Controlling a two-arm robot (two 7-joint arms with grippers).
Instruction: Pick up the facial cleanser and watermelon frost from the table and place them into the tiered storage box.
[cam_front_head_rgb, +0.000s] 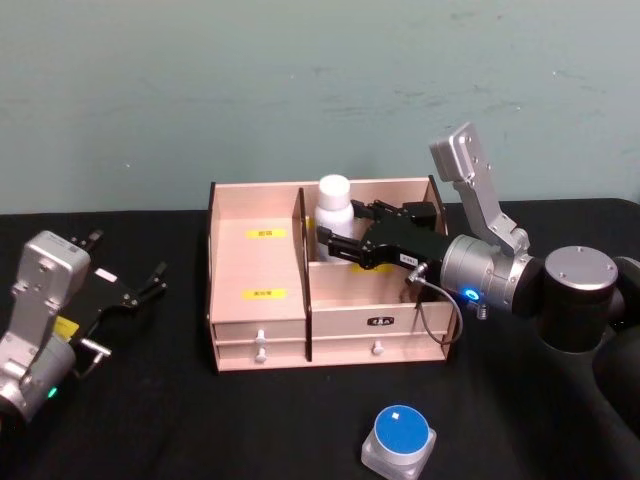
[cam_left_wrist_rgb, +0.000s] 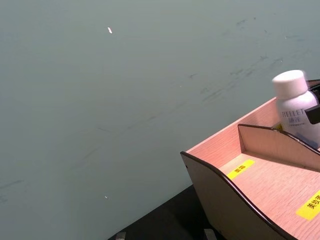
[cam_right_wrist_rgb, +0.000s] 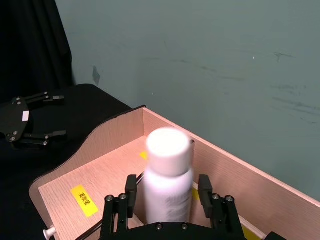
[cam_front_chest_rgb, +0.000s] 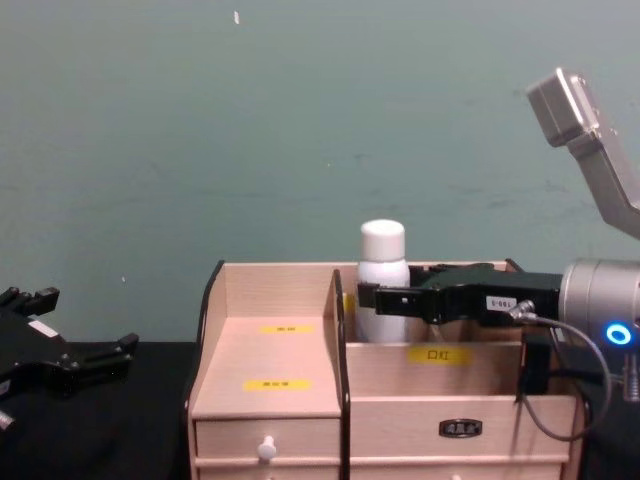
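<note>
- While the left gripper (cam_front_head_rgb: 130, 252) hung spread wide and empty over the black table (cam_front_head_rgb: 200, 420) left of the tiered storage box (cam_front_head_rgb: 340, 322), the head view showed the right gripper (cam_front_head_rgb: 340, 226) reaching into the box's rear right compartment and straddling the upright facial cleanser (cam_front_head_rgb: 334, 196). The watermelon frost (cam_front_head_rgb: 399, 437) sat on the table in front of the box, well apart from it.
- From the left wrist, the facial cleanser (cam_left_wrist_rgb: 295, 102) rose behind the box's divider (cam_left_wrist_rgb: 280, 145).
- From the right wrist, the fingers (cam_right_wrist_rgb: 131, 186) flanked the bottle narrowly, with a thin gap on each side.
- From the chest, one black finger crossed the bottle's body. The box's front tier hid the bottle's base.
</note>
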